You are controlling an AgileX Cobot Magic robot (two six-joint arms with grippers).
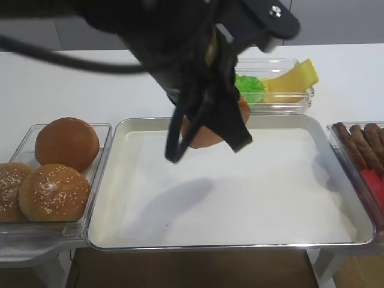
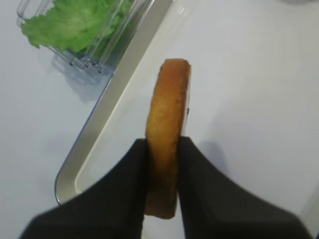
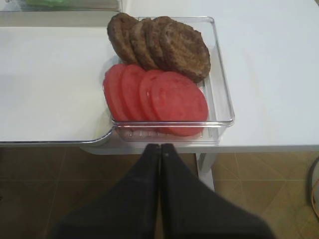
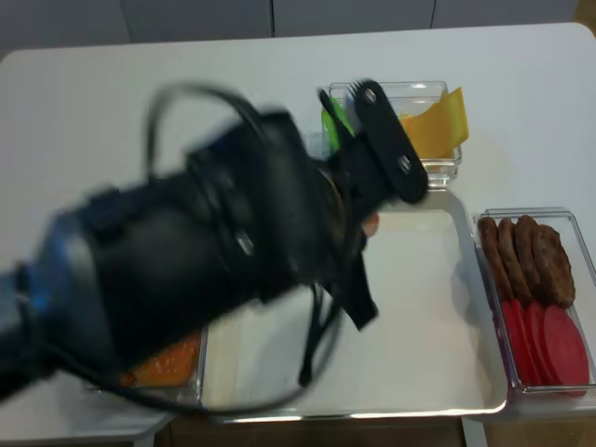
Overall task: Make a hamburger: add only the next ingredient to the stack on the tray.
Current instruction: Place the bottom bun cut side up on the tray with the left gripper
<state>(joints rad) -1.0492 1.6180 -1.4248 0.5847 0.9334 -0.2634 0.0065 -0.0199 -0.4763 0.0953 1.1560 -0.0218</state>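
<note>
The left hand (image 2: 162, 149) pinches a bun half (image 2: 167, 134) on its edge, so the bun stands up tall. One black finger (image 2: 124, 184) sits on each side of it. Under it is the tray (image 2: 107, 114) with white paper. Green lettuce (image 2: 70, 22) lies in a clear box (image 2: 99, 55) just beside the tray, on the white worktop (image 2: 35, 114).
</note>
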